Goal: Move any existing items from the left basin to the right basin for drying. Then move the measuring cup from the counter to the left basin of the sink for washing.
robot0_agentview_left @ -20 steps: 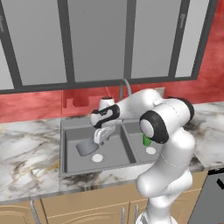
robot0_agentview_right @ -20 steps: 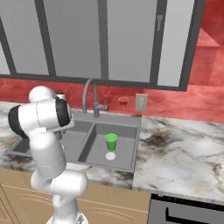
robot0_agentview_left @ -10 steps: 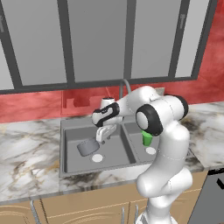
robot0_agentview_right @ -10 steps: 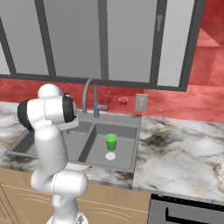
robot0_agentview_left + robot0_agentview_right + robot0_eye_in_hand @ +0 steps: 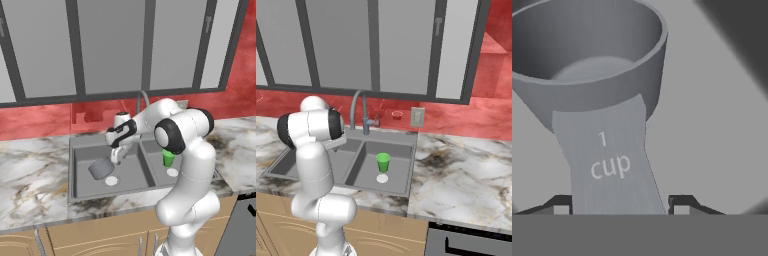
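The measuring cup (image 5: 100, 169), a dull grey squat cup, is held tilted in the left basin (image 5: 82, 160), beside its white drain (image 5: 111, 180). My gripper (image 5: 116, 155) hangs just above and to the right of it. In the hand view the cup (image 5: 592, 55) is close up, and its flat handle (image 5: 609, 155), marked "1 cup", runs back between the fingertips (image 5: 681, 208). The gripper (image 5: 621, 209) is closed on the handle. A small green cup (image 5: 383, 162) stands upright in the right basin (image 5: 398, 155).
The arched grey tap (image 5: 358, 112) rises behind the divider between the basins. Marble counter (image 5: 456, 170) spreads on both sides of the sink. A red backsplash and grey cabinet doors close off the back. My own white arm hides much of the left basin in the right base view.
The jaws are around the cup's handle. The upper arm has swung a little, while the measuring cup stays at the same place in the left basin.
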